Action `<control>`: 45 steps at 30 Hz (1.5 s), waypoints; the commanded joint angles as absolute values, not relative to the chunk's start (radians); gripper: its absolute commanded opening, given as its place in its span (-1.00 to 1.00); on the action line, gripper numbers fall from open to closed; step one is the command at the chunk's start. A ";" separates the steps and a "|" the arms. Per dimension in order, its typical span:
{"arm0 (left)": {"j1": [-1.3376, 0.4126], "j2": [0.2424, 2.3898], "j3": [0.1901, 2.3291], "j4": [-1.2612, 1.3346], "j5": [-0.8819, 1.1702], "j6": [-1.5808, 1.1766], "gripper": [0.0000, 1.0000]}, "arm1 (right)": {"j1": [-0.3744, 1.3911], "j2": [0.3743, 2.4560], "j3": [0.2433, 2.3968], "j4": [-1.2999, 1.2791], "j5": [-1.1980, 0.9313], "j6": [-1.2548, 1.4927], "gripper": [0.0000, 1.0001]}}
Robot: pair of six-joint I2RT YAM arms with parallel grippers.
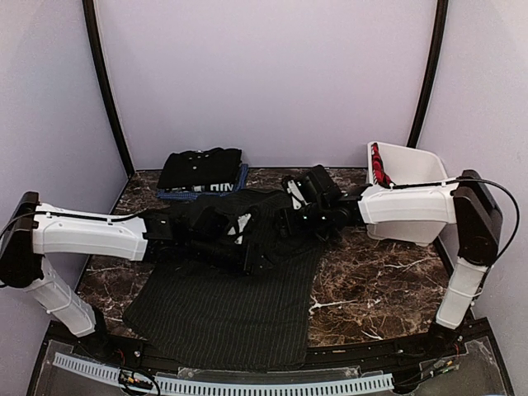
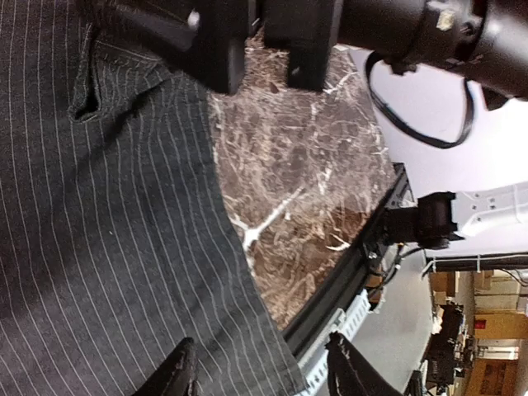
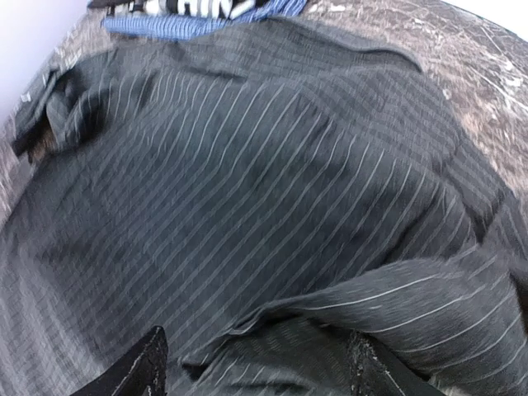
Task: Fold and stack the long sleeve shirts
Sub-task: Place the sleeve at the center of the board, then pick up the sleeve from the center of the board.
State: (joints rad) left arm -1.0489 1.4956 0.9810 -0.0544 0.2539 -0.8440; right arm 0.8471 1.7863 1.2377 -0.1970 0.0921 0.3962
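Note:
The large pinstriped shirt (image 1: pixel 223 309) lies spread on the near half of the table, its upper part bunched at the middle. My left gripper (image 1: pixel 246 247) is open and empty well above the shirt, its fingertips (image 2: pixel 177 375) clear of the cloth. My right gripper (image 1: pixel 286 223) is open wide over the bunched part, a raised fold of pinstriped cloth (image 3: pixel 396 289) lying between its fingers (image 3: pixel 144 367). At the back, the black shirt (image 1: pixel 202 167) with white lettering lies folded on the plain blue shirt, which also shows in the right wrist view (image 3: pixel 198 12).
A white plastic basket (image 1: pixel 412 186) stands at the back right with a red item (image 1: pixel 379 169) in it. Brown marble table (image 1: pixel 379 280) shows right of the shirt. The table's front edge and a white cable rail (image 2: pixel 346 318) lie well away from my left gripper.

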 commanded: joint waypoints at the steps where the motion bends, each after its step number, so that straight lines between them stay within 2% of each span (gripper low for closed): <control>1: -1.013 1.626 1.092 -0.088 0.179 -0.759 0.03 | 0.794 1.855 1.298 -0.132 -0.059 0.370 0.46; 6: -0.935 1.730 1.172 -0.091 0.125 -0.776 -0.03 | 0.756 1.926 1.400 -0.168 -0.108 0.334 0.48; 11: -0.871 1.789 1.206 -0.060 0.145 -0.779 -0.04 | 0.726 1.905 1.433 -0.188 -0.115 0.289 0.47; 28: -0.814 1.857 1.233 -0.025 0.224 -0.834 -0.09 | 0.607 1.927 1.286 -0.191 -0.248 0.299 0.34; 35: -0.783 1.867 1.242 -0.023 0.269 -0.831 -0.09 | 0.589 1.985 1.319 -0.189 -0.286 0.326 0.30; 45: -0.765 1.863 1.249 -0.035 0.296 -0.818 -0.10 | 0.624 1.774 1.175 -0.180 -0.147 0.358 0.27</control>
State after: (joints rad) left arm -0.7719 1.8721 1.2140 -0.0345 0.2707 -0.8265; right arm 0.6010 1.8851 1.2057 -0.1982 -0.2291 0.3405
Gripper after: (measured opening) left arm 0.452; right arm 0.634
